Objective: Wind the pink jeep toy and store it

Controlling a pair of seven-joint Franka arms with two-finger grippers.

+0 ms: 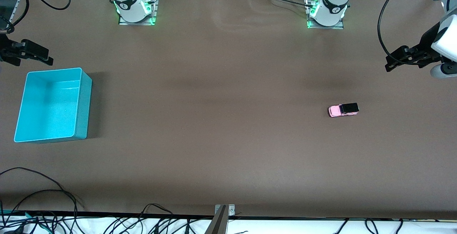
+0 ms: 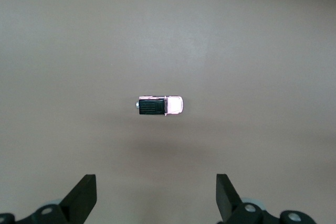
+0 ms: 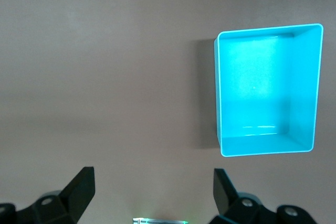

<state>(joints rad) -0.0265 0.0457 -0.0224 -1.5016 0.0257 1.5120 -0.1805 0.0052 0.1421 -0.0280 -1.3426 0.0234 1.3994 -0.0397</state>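
The pink jeep toy (image 1: 343, 110) stands alone on the brown table toward the left arm's end, with a light pink body and a black roof and rear. It also shows in the left wrist view (image 2: 160, 105), well clear of the fingers. My left gripper (image 1: 390, 65) (image 2: 156, 195) hangs open and empty, high over the table at that end. The empty turquoise bin (image 1: 83, 105) (image 3: 216, 93) stands at the right arm's end. My right gripper (image 1: 49, 60) (image 3: 154, 190) hangs open and empty, high over the table beside the bin.
The two arm bases (image 1: 135, 9) (image 1: 326, 12) stand along the table's edge farthest from the front camera. Loose black cables (image 1: 43, 198) and a metal bracket (image 1: 223, 214) lie along the edge nearest the front camera. Brown table lies between jeep and bin.
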